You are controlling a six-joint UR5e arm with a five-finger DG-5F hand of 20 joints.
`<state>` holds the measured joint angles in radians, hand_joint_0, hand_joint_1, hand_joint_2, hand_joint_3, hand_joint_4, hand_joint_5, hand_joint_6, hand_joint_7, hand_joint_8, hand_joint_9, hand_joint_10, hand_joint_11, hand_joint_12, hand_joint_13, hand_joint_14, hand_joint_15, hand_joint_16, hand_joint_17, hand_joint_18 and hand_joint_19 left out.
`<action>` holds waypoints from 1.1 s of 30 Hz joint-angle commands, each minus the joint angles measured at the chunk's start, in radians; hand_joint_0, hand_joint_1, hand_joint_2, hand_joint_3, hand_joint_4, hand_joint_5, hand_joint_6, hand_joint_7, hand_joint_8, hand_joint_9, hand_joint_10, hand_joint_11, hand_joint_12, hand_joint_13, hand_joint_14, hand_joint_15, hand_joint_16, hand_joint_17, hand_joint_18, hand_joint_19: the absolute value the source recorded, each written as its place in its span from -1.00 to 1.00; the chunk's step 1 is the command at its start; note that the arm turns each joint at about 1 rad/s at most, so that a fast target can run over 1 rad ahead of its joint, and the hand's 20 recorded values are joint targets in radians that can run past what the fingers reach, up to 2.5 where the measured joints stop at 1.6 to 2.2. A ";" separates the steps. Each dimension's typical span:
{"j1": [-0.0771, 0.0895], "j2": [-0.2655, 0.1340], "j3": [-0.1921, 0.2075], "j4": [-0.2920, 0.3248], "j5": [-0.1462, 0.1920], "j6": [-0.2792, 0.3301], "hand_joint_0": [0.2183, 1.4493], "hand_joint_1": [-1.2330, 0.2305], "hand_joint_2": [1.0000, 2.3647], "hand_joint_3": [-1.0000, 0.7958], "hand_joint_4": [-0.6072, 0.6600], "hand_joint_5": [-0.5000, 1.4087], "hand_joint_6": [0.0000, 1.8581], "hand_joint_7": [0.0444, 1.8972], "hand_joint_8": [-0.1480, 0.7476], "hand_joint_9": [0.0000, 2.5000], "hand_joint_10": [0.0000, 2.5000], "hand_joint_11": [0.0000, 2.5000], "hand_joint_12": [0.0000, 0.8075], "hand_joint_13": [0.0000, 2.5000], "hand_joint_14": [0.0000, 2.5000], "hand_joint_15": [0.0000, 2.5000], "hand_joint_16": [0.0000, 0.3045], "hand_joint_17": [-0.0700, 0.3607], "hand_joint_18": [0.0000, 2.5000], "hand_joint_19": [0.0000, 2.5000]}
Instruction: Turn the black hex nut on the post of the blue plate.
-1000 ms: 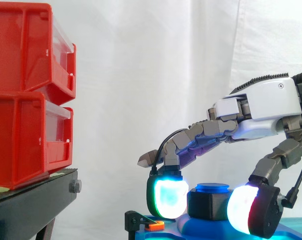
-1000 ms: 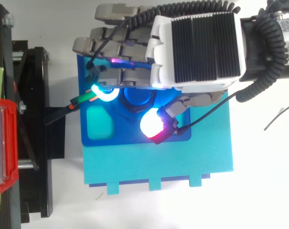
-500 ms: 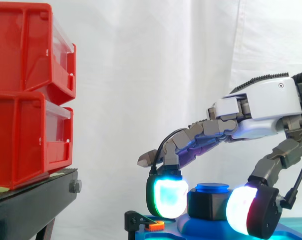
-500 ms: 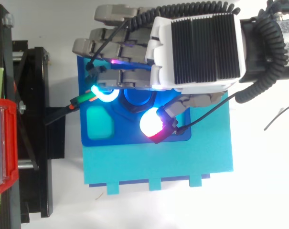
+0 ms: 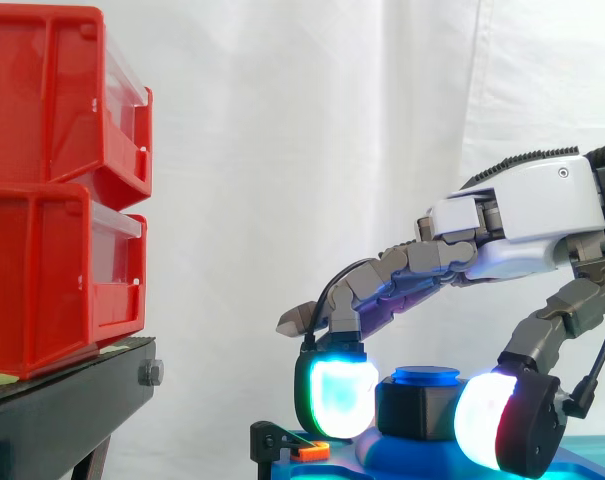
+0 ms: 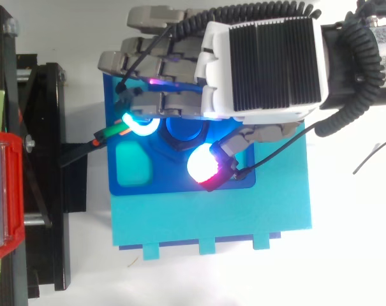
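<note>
Side view: the hand (image 5: 527, 225) I am driving reaches in from the right and bends down over the blue plate (image 6: 173, 182), before the white curtain (image 5: 302, 130). Its fingers are on either side of the black hex nut (image 5: 414, 408): a pad glowing white and cyan (image 5: 334, 395) stands just off the nut's left face, and the thumb pad (image 5: 487, 420), white shading to red, sits against its right face. The nut stands upright on the post (image 5: 426, 376), whose round blue cap shows just above it between the two pads. From the top view I see the post near the middle of the blue plate, beside a pale teal recess (image 6: 134, 162), with the other fingers stretched out flat above the plate's far edge. The plate lies on a larger light teal board (image 6: 212, 217) on the white surface (image 6: 346, 242). A small orange fitting (image 5: 309, 452) sits at the plate's left edge. Two stacked red bins (image 5: 52, 190) rest on the black stand (image 5: 62, 410), well apart to the left.
</note>
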<state>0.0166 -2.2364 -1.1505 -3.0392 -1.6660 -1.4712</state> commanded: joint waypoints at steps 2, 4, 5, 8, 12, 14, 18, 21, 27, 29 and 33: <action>-0.003 0.000 0.000 -0.004 0.000 0.000 -0.54 -0.38 -0.99 -0.38 0.22 -0.70 -0.46 0.19 -0.24 -0.85 -1.00 -1.00 -0.18 -0.75 -1.00 -0.92 -0.65 -0.12 -0.91 -0.86; -0.003 0.001 0.000 -0.006 0.000 0.000 -0.54 -0.38 -0.99 -0.38 0.22 -0.70 -0.46 0.22 -0.24 -0.85 -1.00 -1.00 -0.18 -0.75 -1.00 -0.92 -0.65 -0.13 -0.91 -0.86; -0.003 0.000 0.000 -0.006 0.000 0.000 -0.53 -0.37 -0.99 -0.37 0.21 -0.69 -0.46 0.24 -0.24 -0.84 -1.00 -1.00 -0.18 -0.75 -1.00 -0.92 -0.66 -0.13 -0.90 -0.87; -0.003 0.000 0.000 -0.007 0.000 0.000 -0.51 -0.37 -0.99 -0.37 0.20 -0.69 -0.45 0.24 -0.24 -0.84 -1.00 -1.00 -0.19 -0.74 -1.00 -0.92 -0.66 -0.14 -0.89 -0.86; -0.003 0.000 0.000 -0.006 0.000 0.000 -0.51 -0.37 -0.99 -0.37 0.20 -0.69 -0.45 0.26 -0.24 -0.83 -1.00 -1.00 -0.19 -0.74 -1.00 -0.92 -0.66 -0.14 -0.88 -0.87; -0.003 0.000 0.000 -0.003 -0.001 0.000 -0.50 -0.36 -0.99 -0.37 0.19 -0.69 -0.45 0.26 -0.24 -0.83 -1.00 -1.00 -0.19 -0.74 -1.00 -0.92 -0.67 -0.14 -0.88 -0.87; -0.001 0.000 0.000 0.000 -0.001 0.000 -0.49 -0.36 -0.99 -0.37 0.19 -0.69 -0.45 0.26 -0.24 -0.83 -1.00 -1.00 -0.20 -0.74 -1.00 -0.92 -0.67 -0.15 -0.88 -0.87; -0.001 0.000 0.000 0.002 -0.001 0.000 -0.54 -0.36 -1.00 -0.41 0.22 -0.69 -0.46 0.25 -0.23 -0.82 -1.00 -1.00 -0.17 -0.73 -1.00 -0.91 -0.66 -0.13 -0.87 -0.87; 0.003 0.001 0.002 0.003 0.003 0.005 -0.67 -0.27 -1.00 -0.44 0.23 -0.73 -0.46 -0.03 -0.17 -0.84 -1.00 -1.00 -0.09 -0.76 -1.00 -0.92 -0.61 -0.06 -0.90 -0.86; 0.005 0.001 0.008 0.003 0.005 0.008 -0.70 -0.23 -1.00 -0.44 0.21 -0.74 -0.46 -0.10 -0.16 -0.85 -1.00 -1.00 -0.07 -0.77 -1.00 -0.93 -0.60 -0.03 -0.91 -0.86; 0.008 0.001 0.028 -0.001 0.000 0.011 -0.71 -0.19 -1.00 -0.44 0.20 -0.74 -0.46 -0.14 -0.16 -0.86 -1.00 -1.00 -0.06 -0.77 -1.00 -0.93 -0.59 -0.03 -0.92 -0.86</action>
<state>0.0229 -2.2353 -1.1335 -3.0387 -1.6653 -1.4624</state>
